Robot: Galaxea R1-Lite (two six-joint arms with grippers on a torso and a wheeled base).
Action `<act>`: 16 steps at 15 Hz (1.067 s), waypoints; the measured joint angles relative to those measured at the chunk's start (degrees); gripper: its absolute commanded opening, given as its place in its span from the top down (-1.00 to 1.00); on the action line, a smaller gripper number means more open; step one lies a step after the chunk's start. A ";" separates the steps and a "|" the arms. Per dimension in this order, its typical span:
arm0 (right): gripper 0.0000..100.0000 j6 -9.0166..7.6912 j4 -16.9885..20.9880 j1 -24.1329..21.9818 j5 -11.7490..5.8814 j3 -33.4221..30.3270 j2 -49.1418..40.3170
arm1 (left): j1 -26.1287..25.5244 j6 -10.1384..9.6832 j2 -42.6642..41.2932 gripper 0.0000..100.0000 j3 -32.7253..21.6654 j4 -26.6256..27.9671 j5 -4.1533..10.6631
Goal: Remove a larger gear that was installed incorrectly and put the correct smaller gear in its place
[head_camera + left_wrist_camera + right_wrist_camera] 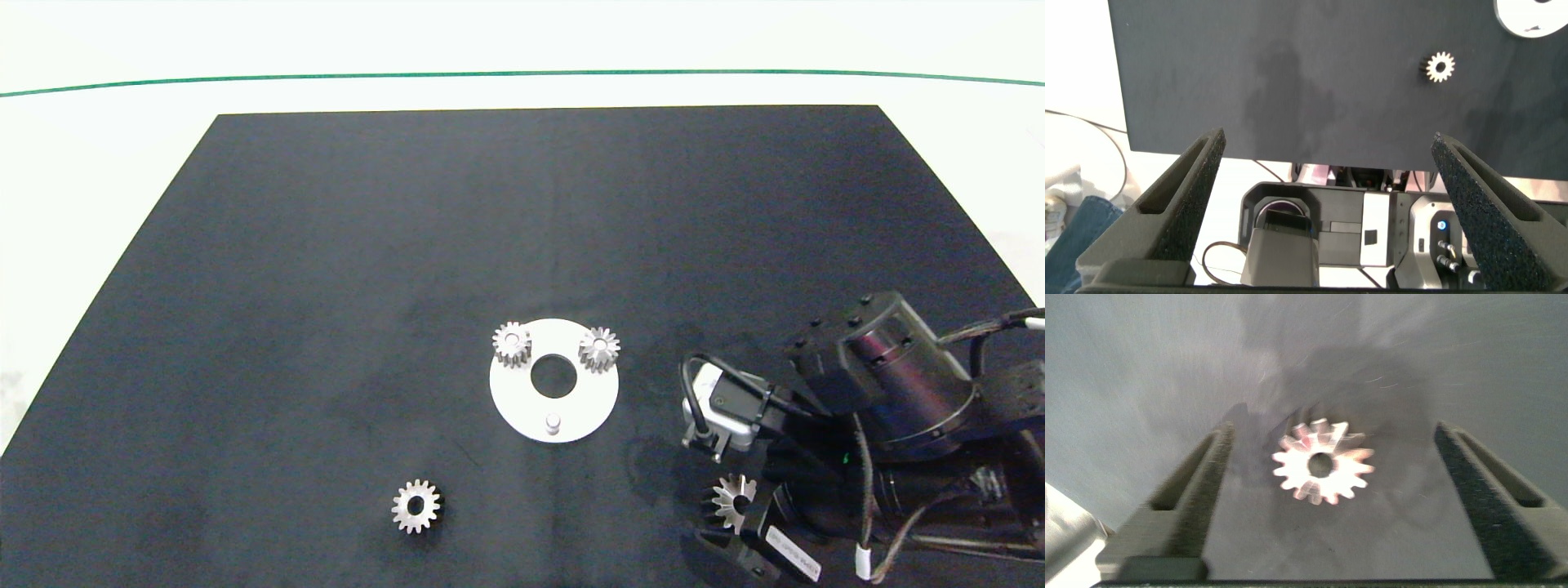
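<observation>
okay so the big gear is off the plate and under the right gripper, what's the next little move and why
Probably lift the right gripper clear: its fingers stand wide apart around the larger gear, which lies on the mat. The plate's front peg is bare, and the smaller gear waits loose to the plate's left.

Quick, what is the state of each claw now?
Left claw: open, empty, off the mat.
Right claw: open around the larger gear, not gripping it.

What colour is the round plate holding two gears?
White plate, with a dark centre hole; the head view shows it best.
</observation>
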 measured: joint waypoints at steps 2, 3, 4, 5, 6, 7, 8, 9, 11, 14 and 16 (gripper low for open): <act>-1.00 2.55 0.50 -0.57 -4.90 -1.71 -2.73 | 0.00 -0.06 0.72 -1.00 0.91 -0.71 -0.02; -1.00 2.99 0.63 -2.19 -7.22 -2.15 -4.02 | 0.00 -0.06 1.13 -1.00 2.07 -1.65 0.00; -1.00 3.97 0.66 -3.91 -8.22 -2.38 -5.32 | 0.00 -0.06 1.44 -1.00 3.29 -3.28 -0.05; -1.00 6.10 0.66 -5.60 -8.51 -2.56 -6.42 | 0.00 -0.04 1.79 -1.00 5.63 -5.92 -0.02; -1.00 8.22 0.69 -7.35 -8.66 -2.71 -7.52 | 0.00 -0.04 2.12 -1.00 7.95 -8.37 -0.02; -1.00 9.59 0.74 -9.20 -8.63 -3.01 -8.22 | 0.02 -0.06 2.76 -1.00 10.46 -10.36 -0.02; -1.00 11.06 1.57 -11.46 -8.68 -3.54 -8.68 | 0.00 -0.11 3.63 -1.00 11.97 -11.26 0.00; -1.00 13.09 3.86 -13.25 -8.70 -4.99 -8.96 | -0.04 -0.12 4.38 -1.00 12.87 -11.41 -0.02; -1.00 18.25 11.11 -14.93 -8.70 -9.85 -9.03 | -0.80 -0.23 5.60 -1.00 13.85 -11.46 -0.07; -1.00 26.01 23.65 -15.49 -8.63 -19.57 -7.88 | -1.90 -0.37 7.24 -1.00 14.90 -11.57 -0.21; -1.00 28.96 28.67 -15.59 -8.62 -25.05 -6.25 | -2.24 -0.45 8.57 -1.00 15.23 -11.59 -0.43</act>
